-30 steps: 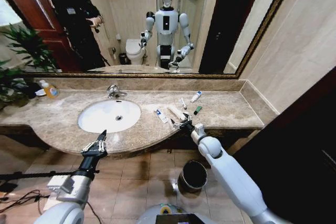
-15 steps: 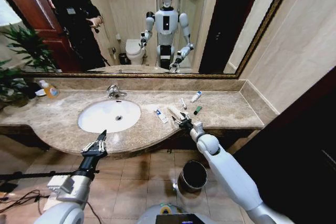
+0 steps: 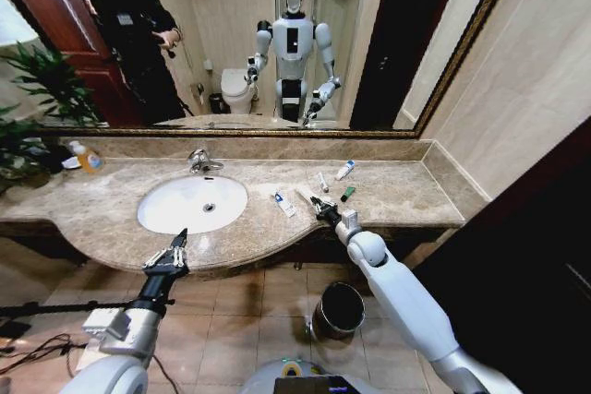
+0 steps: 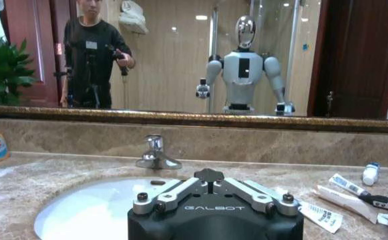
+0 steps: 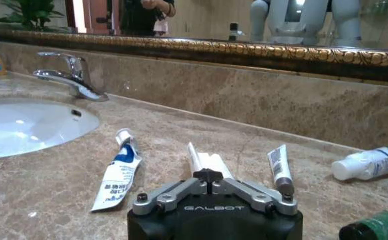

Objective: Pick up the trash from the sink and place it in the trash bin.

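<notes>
Jaws of right gripper (image 3: 319, 204) nearly shut — empty, over white sachet (image 5: 203, 162), left gripper (image 3: 172, 253) parked.

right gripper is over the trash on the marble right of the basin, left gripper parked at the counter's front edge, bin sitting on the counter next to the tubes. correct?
Not quite: the trash bin stands on the floor below the counter, as the head view shows. The rest holds: the right gripper is over the trash on the marble right of the sink, and the left gripper is parked at the counter's front edge.

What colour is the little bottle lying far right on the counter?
The little bottle is white with a blue band, seen best in the right wrist view.
</notes>
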